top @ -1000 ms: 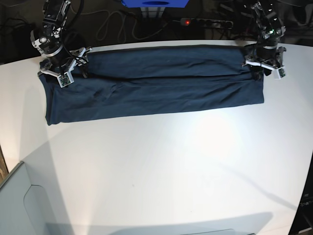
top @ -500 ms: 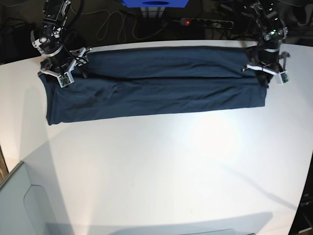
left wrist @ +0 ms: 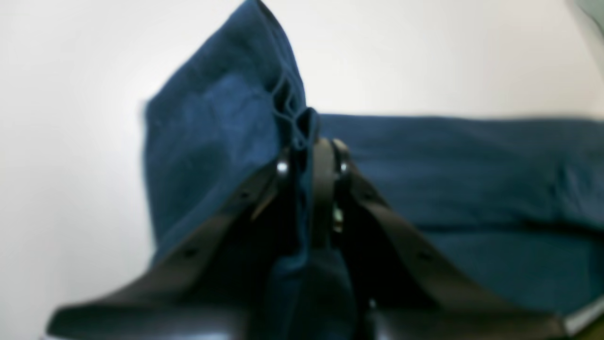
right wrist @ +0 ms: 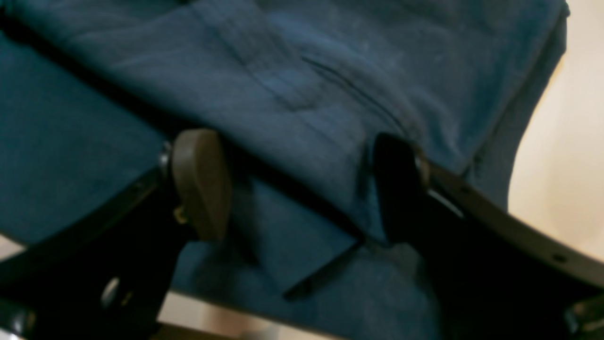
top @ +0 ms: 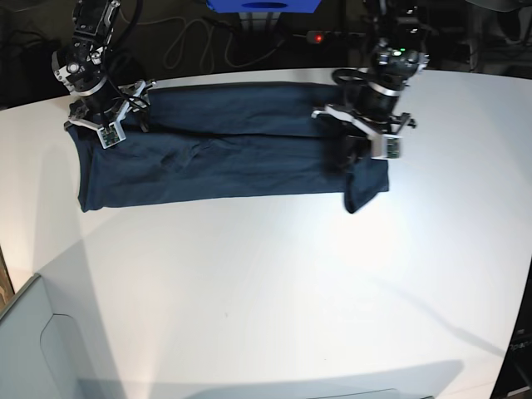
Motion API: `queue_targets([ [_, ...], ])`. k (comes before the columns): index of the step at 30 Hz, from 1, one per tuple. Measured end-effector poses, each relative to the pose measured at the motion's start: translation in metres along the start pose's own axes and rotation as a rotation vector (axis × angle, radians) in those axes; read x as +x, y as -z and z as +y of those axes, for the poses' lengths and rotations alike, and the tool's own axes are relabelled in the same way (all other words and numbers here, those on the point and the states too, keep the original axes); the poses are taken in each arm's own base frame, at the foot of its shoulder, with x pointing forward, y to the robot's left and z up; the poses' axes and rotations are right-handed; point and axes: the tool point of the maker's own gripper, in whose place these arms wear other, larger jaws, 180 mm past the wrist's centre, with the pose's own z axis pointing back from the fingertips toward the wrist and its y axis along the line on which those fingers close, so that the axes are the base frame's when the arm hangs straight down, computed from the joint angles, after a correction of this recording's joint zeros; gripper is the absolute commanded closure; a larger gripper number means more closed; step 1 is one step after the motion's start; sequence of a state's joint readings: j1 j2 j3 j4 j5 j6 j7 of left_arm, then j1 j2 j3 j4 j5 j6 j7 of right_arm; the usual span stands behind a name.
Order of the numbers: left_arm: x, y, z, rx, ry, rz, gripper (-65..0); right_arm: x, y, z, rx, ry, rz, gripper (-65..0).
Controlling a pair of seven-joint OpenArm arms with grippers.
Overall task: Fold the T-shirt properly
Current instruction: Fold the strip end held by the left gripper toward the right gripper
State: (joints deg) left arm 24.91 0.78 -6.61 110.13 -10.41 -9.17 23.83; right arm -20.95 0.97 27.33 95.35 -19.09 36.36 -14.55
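Observation:
The dark teal-blue T-shirt (top: 224, 158) lies as a long folded band across the far part of the white table (top: 291, 291). Its right end is lifted and doubled back toward the middle, hanging from my left gripper (top: 363, 150). In the left wrist view that gripper (left wrist: 311, 151) is shut on a bunched edge of the T-shirt (left wrist: 212, 132). At the band's left end my right gripper (top: 104, 125) stands low over the cloth. The right wrist view shows it (right wrist: 297, 184) open, its fingers (right wrist: 200, 184) spread on either side of a ridge of the T-shirt (right wrist: 306, 71).
Beyond the table's far edge lie a power strip with a red light (top: 316, 36), loose cables (top: 191, 41) and a blue box (top: 264, 5). A grey panel (top: 33, 349) fills the near left corner.
My left gripper has shut on the shirt's right end, lifted it and carried it leftward toward the middle. The right gripper stays open at the left end.

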Motion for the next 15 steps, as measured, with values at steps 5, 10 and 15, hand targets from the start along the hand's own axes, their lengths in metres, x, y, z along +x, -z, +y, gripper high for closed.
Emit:
queue_targets([
  [5,-0.007,0.007,-0.055,-0.139,0.048,0.023,0.0,0.000,0.000,0.000,0.000,0.000,0.000,-44.5],
  [10,-0.030,0.019,-0.086,-0.210,0.086,0.088,0.0,0.000,0.000,0.000,0.000,0.000,0.000,-44.5],
  [15,-0.049,0.027,-0.109,-0.273,0.099,0.131,0.0,0.000,0.000,0.000,-0.001,-0.001,-0.001,-44.5],
])
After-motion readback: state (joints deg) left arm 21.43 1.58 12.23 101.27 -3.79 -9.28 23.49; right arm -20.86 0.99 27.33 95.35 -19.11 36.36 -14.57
